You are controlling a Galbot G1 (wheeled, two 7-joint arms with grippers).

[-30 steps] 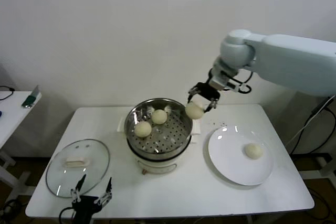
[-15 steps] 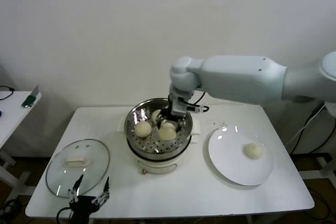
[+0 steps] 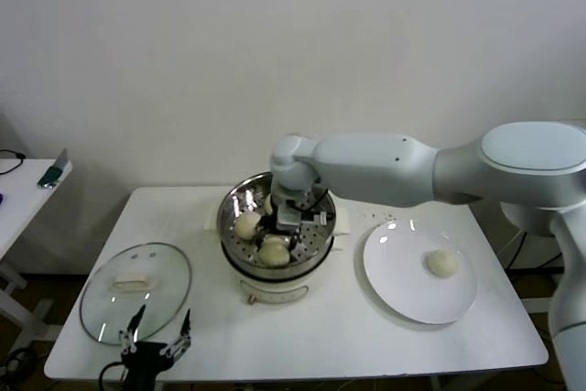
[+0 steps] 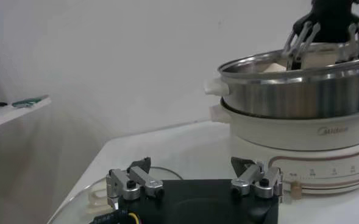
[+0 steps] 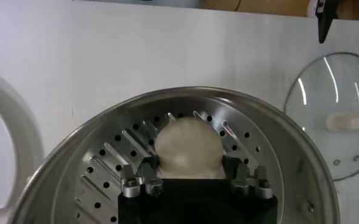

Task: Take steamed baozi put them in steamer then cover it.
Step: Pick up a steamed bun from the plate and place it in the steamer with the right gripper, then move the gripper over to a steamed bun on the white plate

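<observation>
The steamer point(image 3: 234, 210) stands mid-table on its cream pot base point(image 3: 275, 292). My right gripper point(image 3: 295, 220) reaches down into it, opening around a baozi point(image 5: 188, 141) that rests on the perforated floor point(image 5: 106, 173); a finger point(image 5: 150, 163) is at each side. That baozi point(image 3: 273, 251) lies toward the front of the basket, with another baozi point(image 3: 246, 224) to its left. One more baozi point(image 3: 442, 264) sits on the white plate point(image 3: 394, 286). The glass cover point(image 3: 135, 292) lies at the table's front left. My left gripper point(image 3: 163, 322) hovers open at the cover's near edge.
The plate is to the right of the steamer, near the table's right side. A side table point(image 3: 23, 191) with a small object stands at far left. The right arm point(image 3: 394, 167) spans above the table from the right. In the left wrist view the steamer point(image 4: 301, 91) rises ahead.
My right gripper carried the baozi from beside the steamer's right rim over into the basket and down to its floor. The left arm stayed put.
</observation>
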